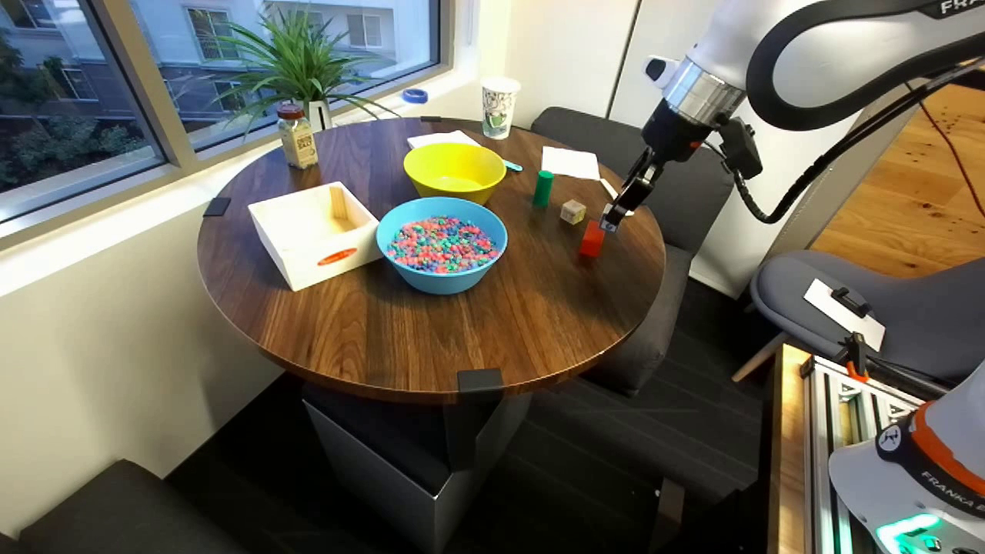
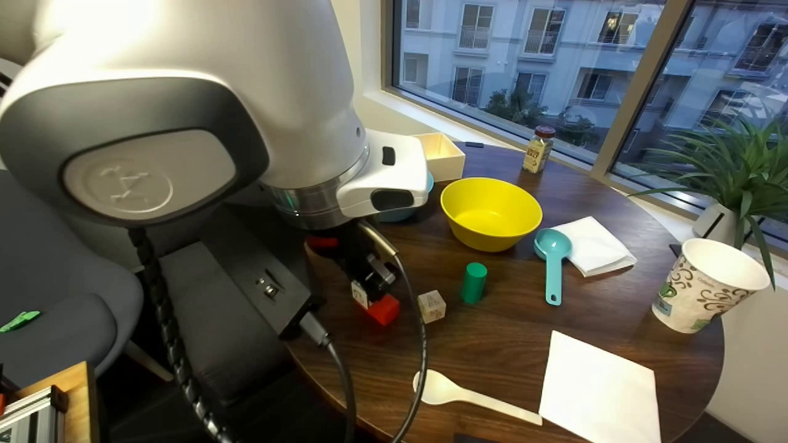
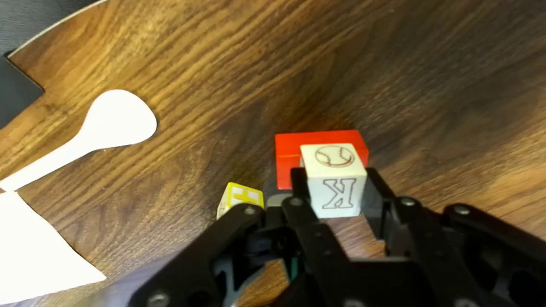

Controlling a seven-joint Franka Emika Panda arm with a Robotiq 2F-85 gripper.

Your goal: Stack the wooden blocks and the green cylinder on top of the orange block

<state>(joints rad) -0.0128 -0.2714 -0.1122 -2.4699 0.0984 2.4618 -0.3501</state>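
Observation:
My gripper [image 3: 335, 181] is shut on a wooden block [image 3: 337, 198] marked with a K and a baseball. In the wrist view this block partly covers the orange block [image 3: 294, 147], which rests on the table in both exterior views [image 1: 591, 240]. The held block [image 2: 359, 295] is close to the orange block's top; whether they touch I cannot tell. Another wooden block [image 2: 432, 306], yellow on one face, sits on the table nearby, partly behind the left finger in the wrist view. Just past it the green cylinder [image 1: 543, 189] stands upright.
A yellow bowl [image 2: 490, 231] and a blue bowl [image 1: 440, 283] of coloured beads stand further along the round table, beside a pale wooden box [image 1: 331, 265]. Closer to the blocks lie a pale spoon [image 2: 440, 389] and a white napkin [image 2: 600, 391]. A paper cup [image 1: 499, 108] stands near the rim.

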